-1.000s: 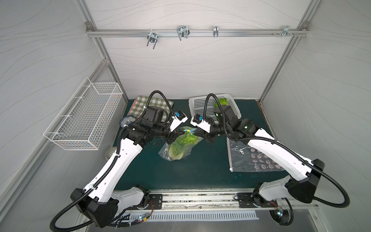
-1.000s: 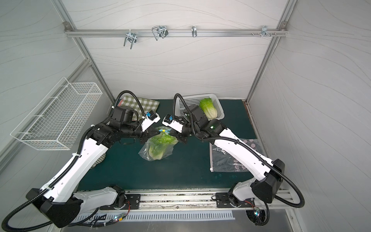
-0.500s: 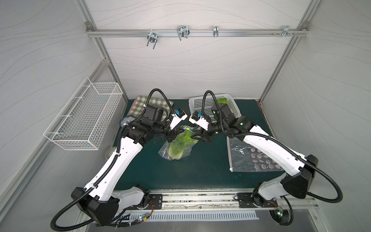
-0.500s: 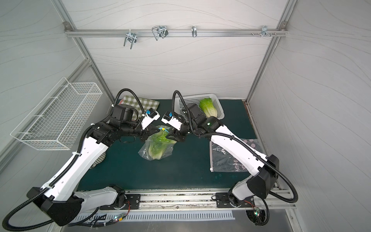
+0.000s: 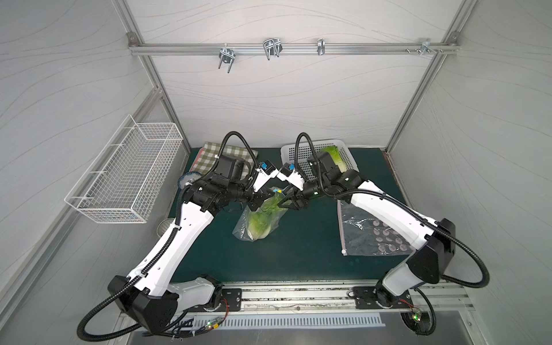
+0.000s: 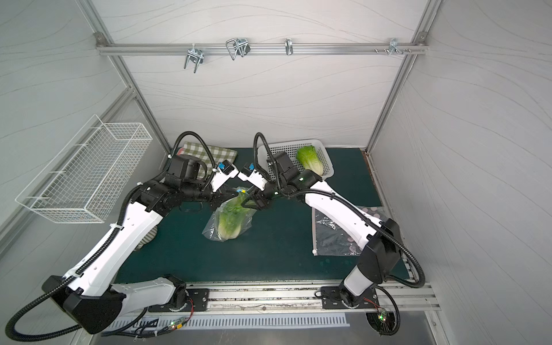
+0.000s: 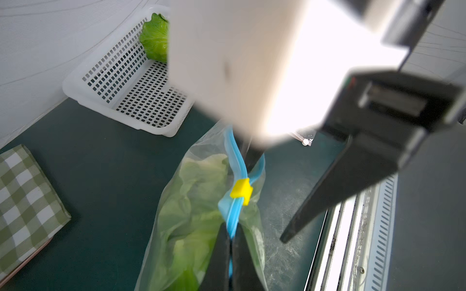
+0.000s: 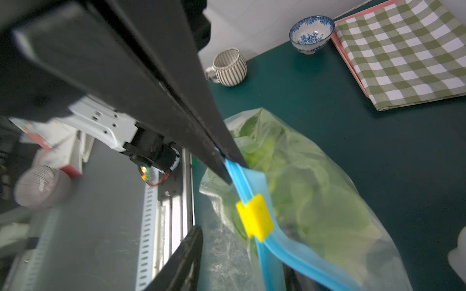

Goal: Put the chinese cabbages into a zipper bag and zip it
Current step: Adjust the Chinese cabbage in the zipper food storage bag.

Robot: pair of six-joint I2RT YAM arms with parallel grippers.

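Observation:
A clear zipper bag (image 5: pixel 259 222) (image 6: pixel 229 219) stands mid-mat with chinese cabbage (image 7: pixel 191 201) (image 8: pixel 310 191) showing green through it. Its blue zipper strip (image 7: pixel 234 161) carries a yellow slider (image 7: pixel 241 190) (image 8: pixel 254 218). My left gripper (image 7: pixel 230 226) (image 5: pixel 263 199) is shut on the strip's end beside the slider. Across from it, my right gripper (image 8: pixel 242 262) (image 6: pixel 247 203) stands open astride the strip on the slider's other side, holding nothing. One more cabbage (image 5: pixel 334 155) (image 6: pixel 310 159) lies in the white basket (image 5: pixel 294 150).
A second, flat zipper bag (image 5: pixel 367 236) lies on the mat under the right arm. A checked cloth (image 5: pixel 236 150) sits at the back left, with a blue-patterned bowl (image 8: pixel 311 34) and a striped mug (image 8: pixel 229 66) near the left wall. A wire basket (image 5: pixel 128 170) hangs on that wall.
My right gripper has opened and moved left, closer to the bag's top. The left gripper has kept its hold on the zipper strip.

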